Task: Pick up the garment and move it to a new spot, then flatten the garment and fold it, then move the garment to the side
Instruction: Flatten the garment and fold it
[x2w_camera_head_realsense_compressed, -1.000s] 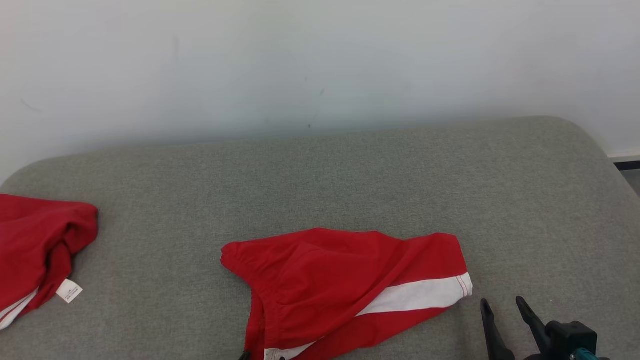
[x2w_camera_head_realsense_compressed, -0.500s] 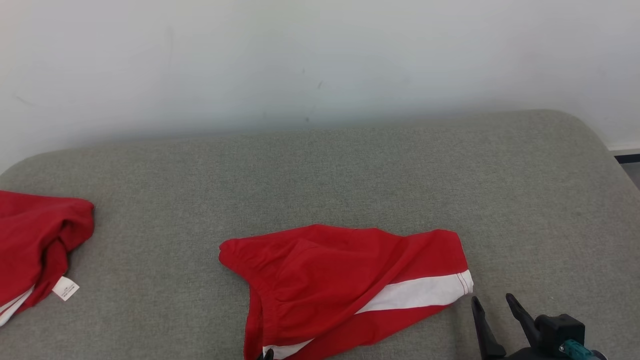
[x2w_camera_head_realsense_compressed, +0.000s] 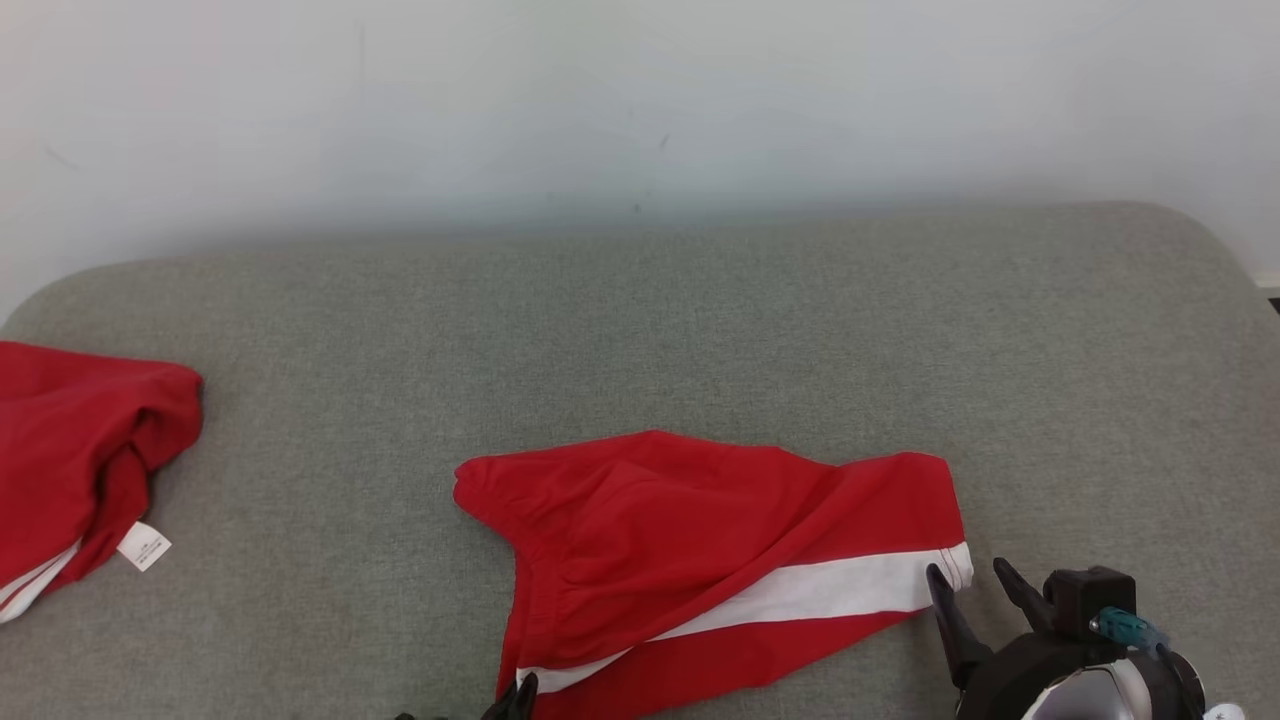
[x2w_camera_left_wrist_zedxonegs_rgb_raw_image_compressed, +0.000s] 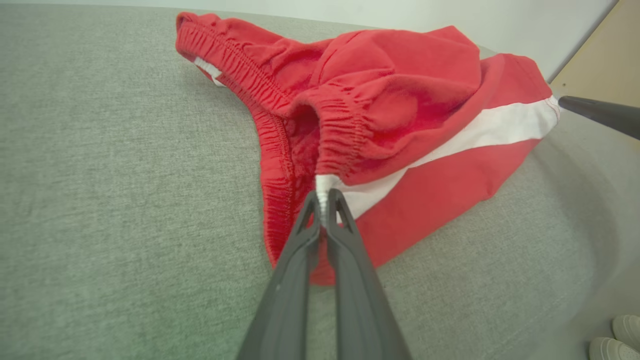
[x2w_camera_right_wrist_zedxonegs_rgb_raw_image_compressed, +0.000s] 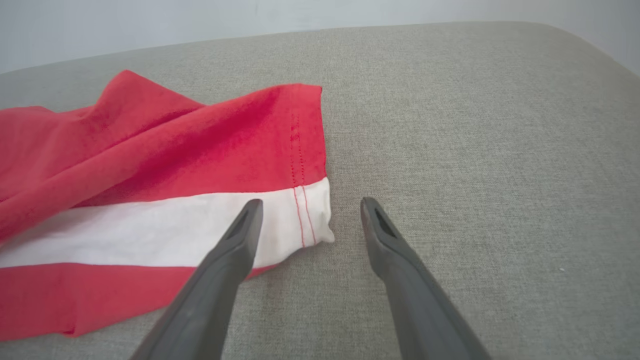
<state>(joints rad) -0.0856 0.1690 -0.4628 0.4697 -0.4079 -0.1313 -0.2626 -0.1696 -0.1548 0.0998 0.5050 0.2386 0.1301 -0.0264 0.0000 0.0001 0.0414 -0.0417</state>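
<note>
Toward the front of the grey padded surface (x2w_camera_head_realsense_compressed: 700, 320) lies the garment (x2w_camera_head_realsense_compressed: 700, 540): rumpled red shorts, white side stripe, gathered waistband. The left gripper (x2w_camera_left_wrist_zedxonegs_rgb_raw_image_compressed: 324, 200) clamps the waistband's white end. The right gripper (x2w_camera_right_wrist_zedxonegs_rgb_raw_image_compressed: 311, 202) stands spread wide at the garment's leg hem. Bare padding stretches behind the garment; a second red garment (x2w_camera_head_realsense_compressed: 80, 450) lies well to its left.

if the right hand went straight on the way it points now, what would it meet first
Probably the white-striped hem corner of the red shorts, which lies between the right hand's open fingers; past that, grey cushion. Depth is unclear.
</note>
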